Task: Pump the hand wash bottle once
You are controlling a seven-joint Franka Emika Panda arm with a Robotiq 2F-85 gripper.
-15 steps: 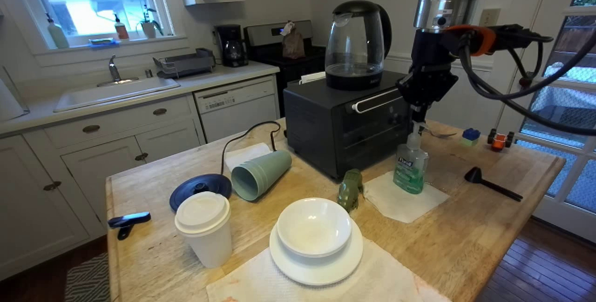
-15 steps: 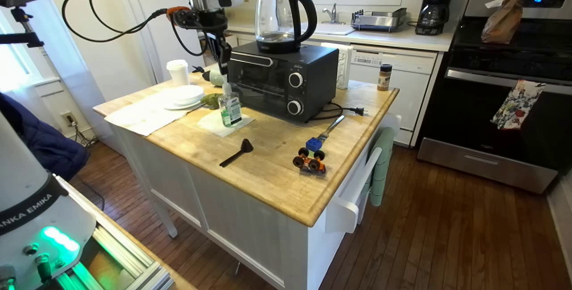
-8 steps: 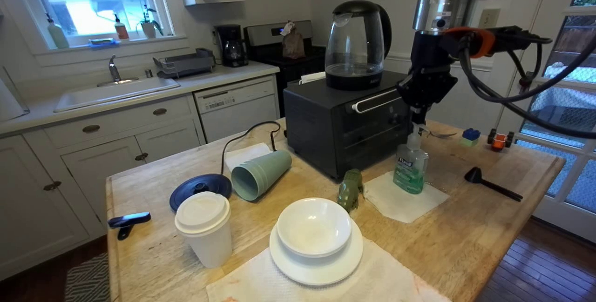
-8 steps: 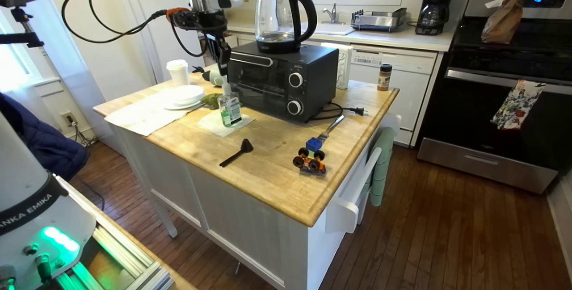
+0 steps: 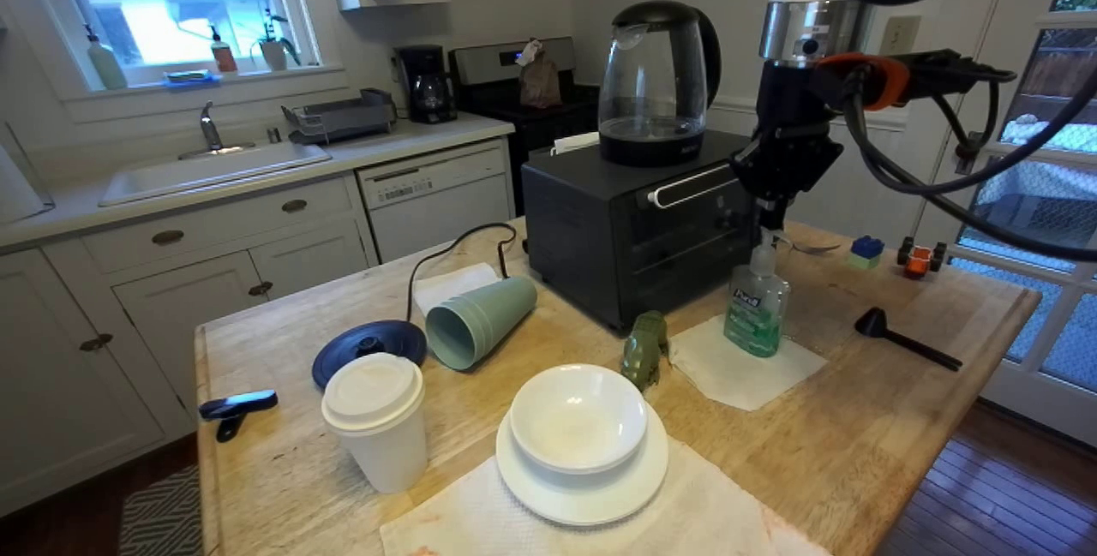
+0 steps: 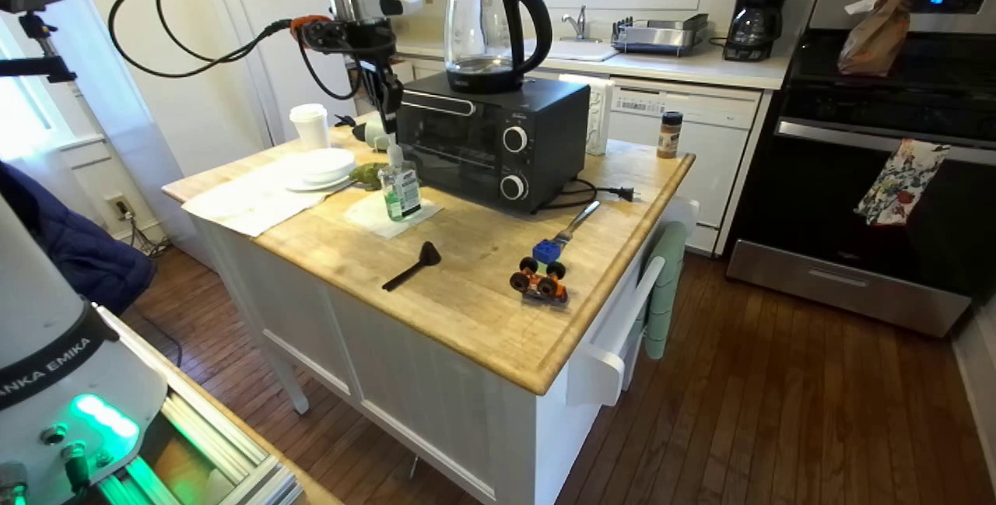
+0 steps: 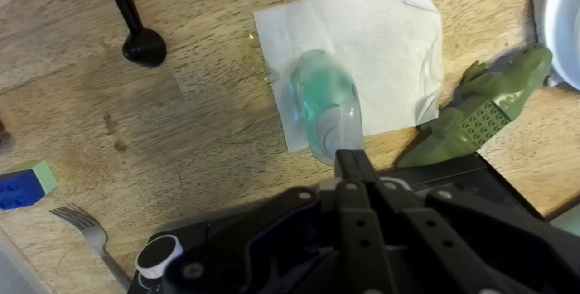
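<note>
Green with its liquid, the hand wash bottle (image 5: pixel 756 316) stands upright on a white napkin (image 5: pixel 746 386), under my gripper (image 7: pixel 353 160). My two fingers (image 7: pixel 345 169) are closed together and hold nothing between them. Their tips are at the top of the pump head (image 5: pixel 763 258); whether they touch it, I cannot tell. I judge that the pressing step is in hand. Next, I should push straight down once, gently, then lift away, so the bottle does not tip.

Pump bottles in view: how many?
3: the hand wash bottle on a white napkin on the table, plus a pale green bottle and an orange bottle on the windowsill. Others may be hidden.
</note>
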